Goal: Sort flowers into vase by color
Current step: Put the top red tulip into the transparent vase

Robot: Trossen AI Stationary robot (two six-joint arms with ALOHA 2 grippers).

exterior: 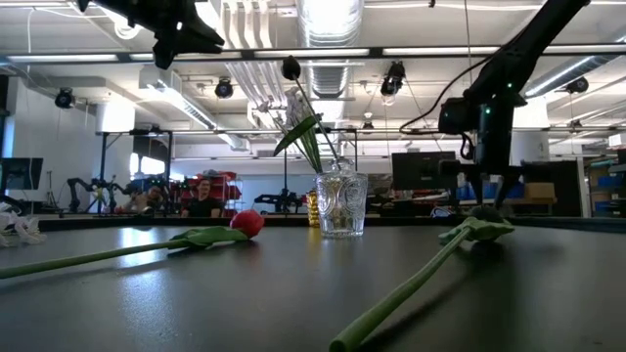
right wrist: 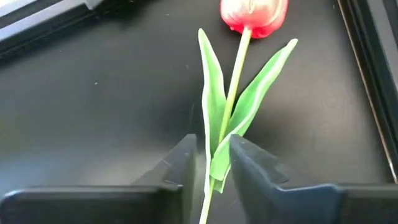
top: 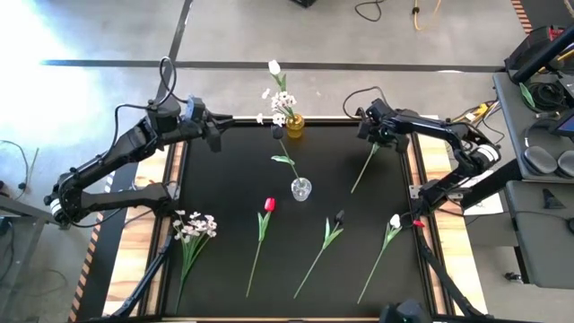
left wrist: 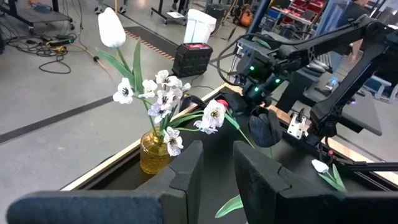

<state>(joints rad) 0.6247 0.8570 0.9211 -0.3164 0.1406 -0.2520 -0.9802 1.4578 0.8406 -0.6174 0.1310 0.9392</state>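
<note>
My right jaws [right wrist: 213,163] are part open around a red tulip's leaves, down on the desk [top: 224,179] to the right of the clear vase [top: 301,188]. My left jaws [left wrist: 217,171] hover slightly spread, holding nothing, near the yellow vase [left wrist: 155,152] behind it.

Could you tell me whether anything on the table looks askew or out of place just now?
One thing stands out: the dark tulip in the clear glass vase leans far over towards the amber vase instead of standing upright like the white flowers there. Nothing looks spilled or broken.
</note>
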